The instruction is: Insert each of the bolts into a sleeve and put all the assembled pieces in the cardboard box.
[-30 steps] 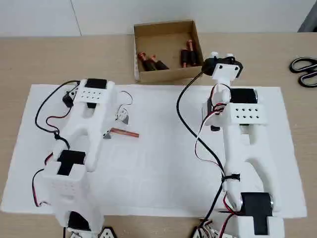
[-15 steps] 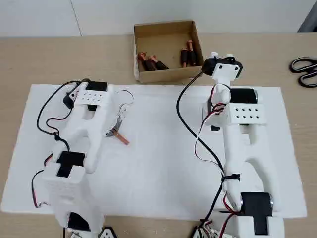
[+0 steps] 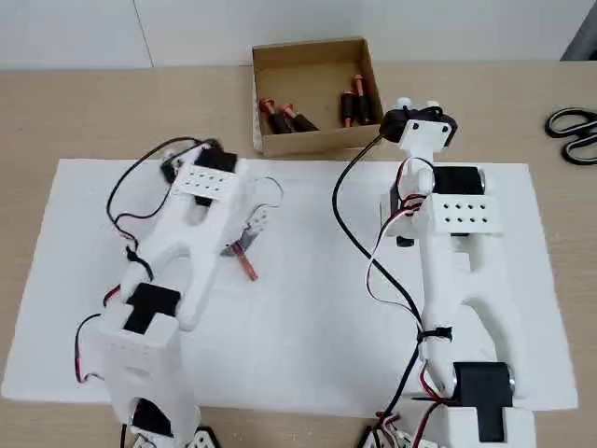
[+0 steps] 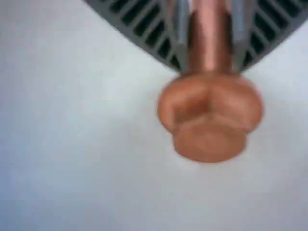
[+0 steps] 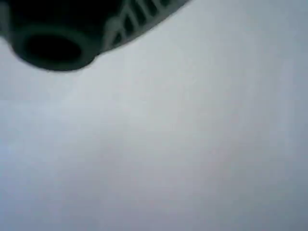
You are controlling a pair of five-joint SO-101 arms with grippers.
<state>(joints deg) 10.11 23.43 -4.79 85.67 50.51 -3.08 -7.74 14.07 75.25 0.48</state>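
My left gripper (image 3: pixel 246 241) is shut on a copper bolt (image 3: pixel 247 263) over the white mat, left of the middle. In the left wrist view the bolt (image 4: pixel 209 115) hangs head down between the ribbed grey fingers (image 4: pixel 144 24). My right gripper (image 3: pixel 403 229) sits low under its arm at the mat's right side, shut on a black sleeve (image 5: pixel 53 48) whose open end faces the wrist camera. The cardboard box (image 3: pixel 312 142) stands beyond the mat's far edge and holds several copper-and-black assembled pieces (image 3: pixel 284 117).
A white mat (image 3: pixel 308 317) covers the wooden table between the two arms. Black scissors (image 3: pixel 574 131) lie at the far right edge. Cables trail along both arms.
The left arm has swung right, toward the middle of the mat, carrying the bolt, which turned from lying level to pointing down. The right arm has kept still.
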